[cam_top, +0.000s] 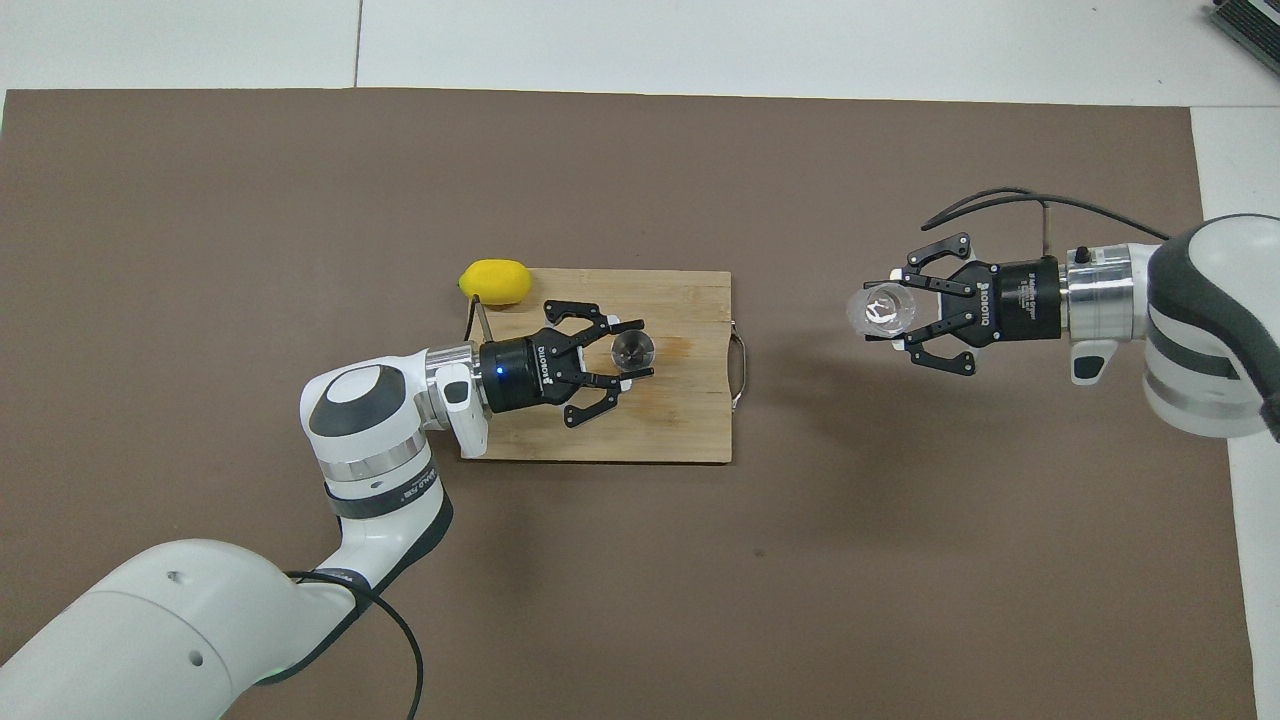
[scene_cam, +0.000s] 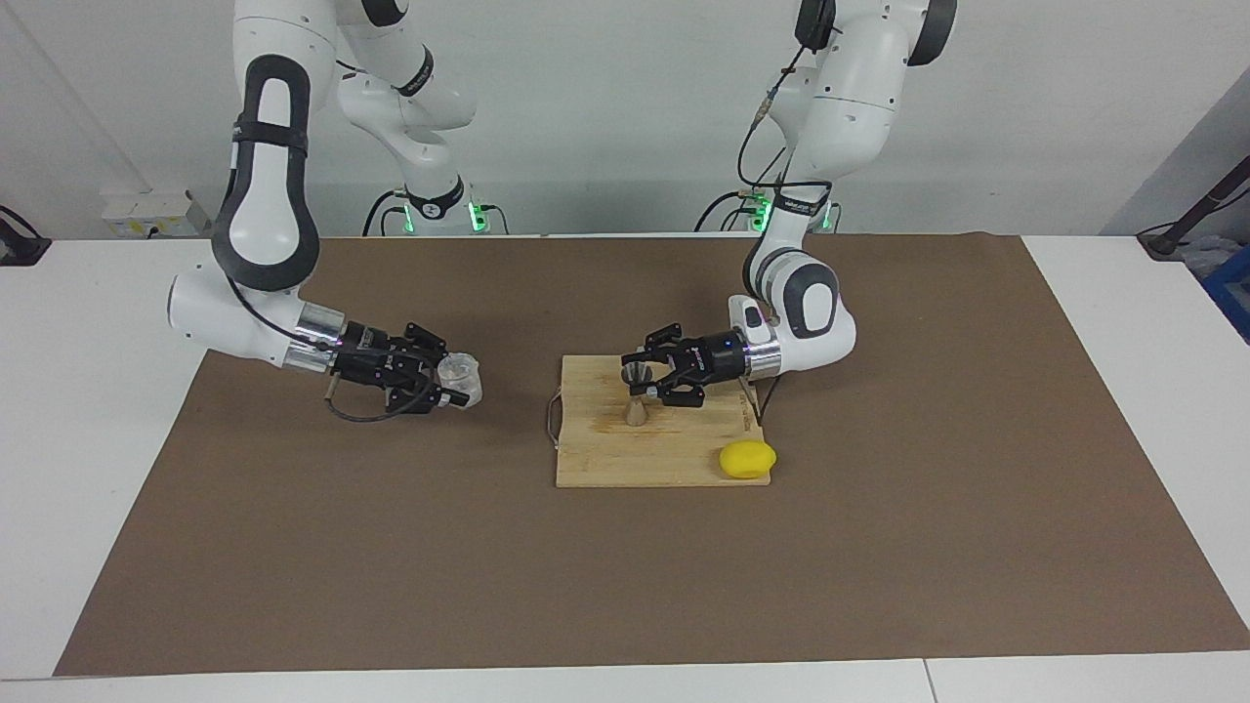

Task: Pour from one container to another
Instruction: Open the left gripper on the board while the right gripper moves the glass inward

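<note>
Overhead view: one glass cup (cam_top: 881, 310) clamped in right gripper (cam_top: 893, 315), one jigger (cam_top: 632, 350) clasped by left gripper (cam_top: 628, 350), one lemon (cam_top: 494, 281)

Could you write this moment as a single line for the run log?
left gripper: around jigger on cutting board | right gripper: holds glass cup, over mat | pour: not begun | lemon: on board's corner

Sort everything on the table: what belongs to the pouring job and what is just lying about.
Job:
- glass cup, held by the right gripper above the brown mat
- jigger, upright on the cutting board, left gripper around its upper cone

Lying about:
- cutting board, only a stand here
- lemon at the board's corner
- brown mat
</note>
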`<state>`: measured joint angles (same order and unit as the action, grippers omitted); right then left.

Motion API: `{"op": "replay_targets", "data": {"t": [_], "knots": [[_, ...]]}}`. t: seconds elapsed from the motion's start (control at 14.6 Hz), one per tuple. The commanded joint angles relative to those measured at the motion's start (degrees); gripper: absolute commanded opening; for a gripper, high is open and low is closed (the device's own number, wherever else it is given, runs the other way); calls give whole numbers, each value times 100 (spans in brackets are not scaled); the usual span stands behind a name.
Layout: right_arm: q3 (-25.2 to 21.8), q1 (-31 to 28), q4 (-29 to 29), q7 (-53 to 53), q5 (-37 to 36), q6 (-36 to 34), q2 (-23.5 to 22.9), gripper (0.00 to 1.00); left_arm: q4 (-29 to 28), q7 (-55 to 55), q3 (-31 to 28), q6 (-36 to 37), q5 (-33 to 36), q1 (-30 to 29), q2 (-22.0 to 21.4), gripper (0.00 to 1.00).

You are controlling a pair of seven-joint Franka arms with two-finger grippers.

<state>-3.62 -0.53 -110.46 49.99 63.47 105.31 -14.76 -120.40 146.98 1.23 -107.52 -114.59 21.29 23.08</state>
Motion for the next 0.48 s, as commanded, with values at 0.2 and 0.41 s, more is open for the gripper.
{"op": "replay_targets", "data": {"t": [0.2,0.41], "knots": [[37,342,147,344,-150,7,79,0,-133,156,-88,-208,-116,86,-93,100],[37,492,183,398,-159,25,79,0,-264,147,-106,-103,-108,-10,-136,100]]}}
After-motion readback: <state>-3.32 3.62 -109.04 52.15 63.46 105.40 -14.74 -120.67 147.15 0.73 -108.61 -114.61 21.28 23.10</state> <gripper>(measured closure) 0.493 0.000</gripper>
